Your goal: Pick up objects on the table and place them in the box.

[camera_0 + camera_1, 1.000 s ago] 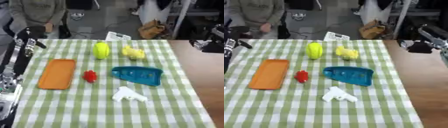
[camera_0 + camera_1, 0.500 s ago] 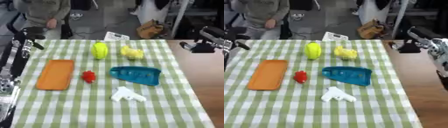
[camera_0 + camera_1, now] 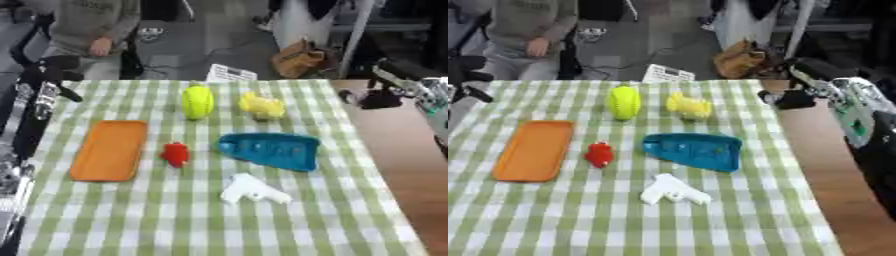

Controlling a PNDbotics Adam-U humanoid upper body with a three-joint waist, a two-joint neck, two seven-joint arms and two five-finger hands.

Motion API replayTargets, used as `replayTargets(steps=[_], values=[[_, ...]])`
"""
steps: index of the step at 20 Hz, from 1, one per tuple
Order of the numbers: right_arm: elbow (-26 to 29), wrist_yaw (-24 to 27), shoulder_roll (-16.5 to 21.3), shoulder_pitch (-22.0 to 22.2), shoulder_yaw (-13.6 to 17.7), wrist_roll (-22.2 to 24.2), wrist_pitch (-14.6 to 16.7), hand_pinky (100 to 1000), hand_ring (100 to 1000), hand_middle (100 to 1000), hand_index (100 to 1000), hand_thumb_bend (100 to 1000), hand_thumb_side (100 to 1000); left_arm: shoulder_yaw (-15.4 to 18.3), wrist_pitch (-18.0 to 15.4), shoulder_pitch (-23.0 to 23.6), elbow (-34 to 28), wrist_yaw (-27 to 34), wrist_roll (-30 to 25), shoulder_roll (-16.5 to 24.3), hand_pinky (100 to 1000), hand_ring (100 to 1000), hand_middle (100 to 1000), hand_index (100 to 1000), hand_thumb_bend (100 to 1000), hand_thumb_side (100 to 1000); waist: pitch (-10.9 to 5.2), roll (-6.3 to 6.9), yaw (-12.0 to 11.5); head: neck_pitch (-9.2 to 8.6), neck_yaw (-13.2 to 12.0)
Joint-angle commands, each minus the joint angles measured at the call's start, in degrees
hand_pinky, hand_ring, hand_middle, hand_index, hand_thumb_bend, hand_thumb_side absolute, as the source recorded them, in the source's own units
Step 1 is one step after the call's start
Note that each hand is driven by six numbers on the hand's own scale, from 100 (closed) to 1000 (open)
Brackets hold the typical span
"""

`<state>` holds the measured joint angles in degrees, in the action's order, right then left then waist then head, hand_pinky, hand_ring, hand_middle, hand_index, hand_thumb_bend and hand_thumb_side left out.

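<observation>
The small yellow duck-shaped toy (image 3: 688, 106) sits on the green-checked surface (image 3: 737, 210) just beside the lime-green ball — probably light, stiff, lumpy; pinch its body. The right hand (image 3: 791, 98) hovers nearby — its fingers' state I cannot tell.

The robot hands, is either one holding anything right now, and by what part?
Nothing is held. The right robot hand hangs past the cloth's right edge, off every object; the left robot hand is at the far left. All six items lie on the checked cloth.

orange tray (image 3: 108, 149), red piece (image 3: 176, 154), blue dish (image 3: 269, 150), white piece (image 3: 252, 189), green (image 3: 197, 101) and yellow (image 3: 262, 106) toys lie apart.
</observation>
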<state>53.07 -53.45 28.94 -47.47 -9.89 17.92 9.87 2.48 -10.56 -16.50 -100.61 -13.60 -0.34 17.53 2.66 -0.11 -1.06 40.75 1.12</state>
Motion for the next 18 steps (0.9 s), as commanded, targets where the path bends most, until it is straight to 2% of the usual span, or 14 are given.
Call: replayTargets(steps=[1,8,11,18], values=[[-0.7,-2.1,-0.1,-2.0,0.6,-0.3,1.0,520,663,851,892,436,606,-0.1,-0.1,-1.2,-0.6,0.4,-0.4,0.3,532,723,796,816,103,1000,-1.21,0.5,-0.2,-0.75,0.6],[-0.4,-1.6,-1.8,-2.0,-0.3,2.0,4.2,520,660,854,910,464,602,-0.2,-0.1,-1.3,-0.6,0.5,-0.6,0.3,531,723,796,816,103,1000,-1.15,0.43,-0.4,-0.81,0.8],[1.5,0.6,-2.4,-1.4,-1.9,4.0,6.0,517,657,852,917,465,602,-0.2,-0.1,-1.3,-0.5,0.5,-0.5,0.4,530,723,796,816,103,1000,-1.1,0.42,-0.3,-0.73,0.9],[6.9,6.5,-3.4,-0.8,-5.5,9.5,8.1,513,652,844,925,462,607,-0.2,-0.1,-1.3,-0.5,0.4,-0.6,0.4,529,724,796,816,102,1000,-1.05,0.49,-0.2,-0.77,1.0]])
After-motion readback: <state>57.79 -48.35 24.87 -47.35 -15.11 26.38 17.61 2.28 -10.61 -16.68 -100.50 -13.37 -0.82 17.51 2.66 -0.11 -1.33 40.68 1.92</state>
